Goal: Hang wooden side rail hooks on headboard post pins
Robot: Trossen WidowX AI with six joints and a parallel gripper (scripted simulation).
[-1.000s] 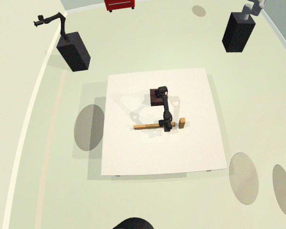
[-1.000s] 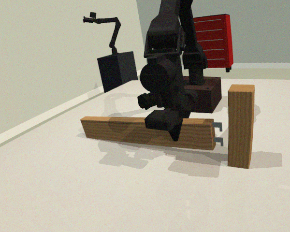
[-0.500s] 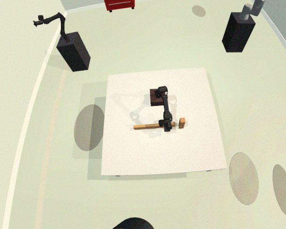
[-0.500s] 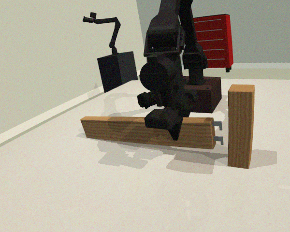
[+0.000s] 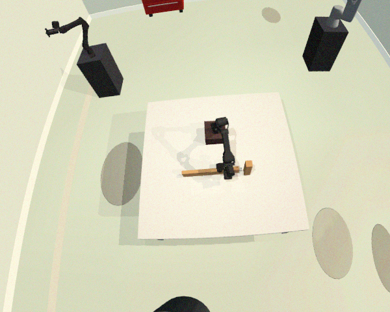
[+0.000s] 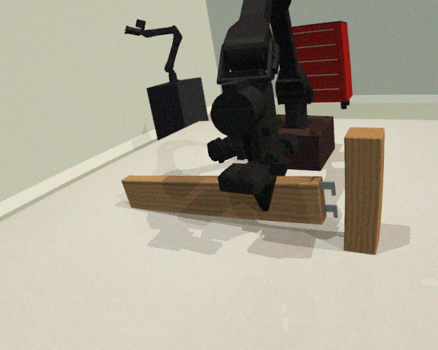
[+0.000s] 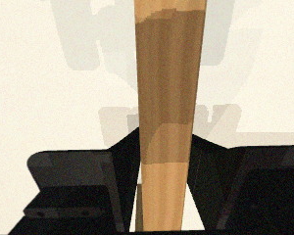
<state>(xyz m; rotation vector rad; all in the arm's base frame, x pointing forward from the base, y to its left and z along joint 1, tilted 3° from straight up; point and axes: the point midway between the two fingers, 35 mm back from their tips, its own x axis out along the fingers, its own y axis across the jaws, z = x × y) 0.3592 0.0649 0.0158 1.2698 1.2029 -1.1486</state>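
Observation:
The wooden side rail [image 5: 198, 172] [image 6: 174, 195] [image 7: 169, 73] stands on its narrow edge, its far end on the table. Its hook end appears slightly raised above its shadow. My gripper [image 5: 228, 171] [image 6: 267, 189] [image 7: 156, 130] is shut on the rail, nearer the hook end, with one finger on each side; the exterior view hides the far finger. Two grey steel hooks, the upper hook [image 6: 328, 184] and the lower hook [image 6: 330, 208], point at the upright headboard post [image 5: 247, 168] [image 6: 362, 192], with a small gap between. The post's slot and pins are hidden.
The arm's dark brown base block [image 5: 212, 136] [image 6: 306, 150] stands on the white table [image 5: 175, 208] [image 6: 174, 294] behind the rail. Away from the table are a black pedestal [image 5: 101, 72] [image 6: 177, 105] with another arm and a red cabinet [image 5: 163, 6] [image 6: 321, 63].

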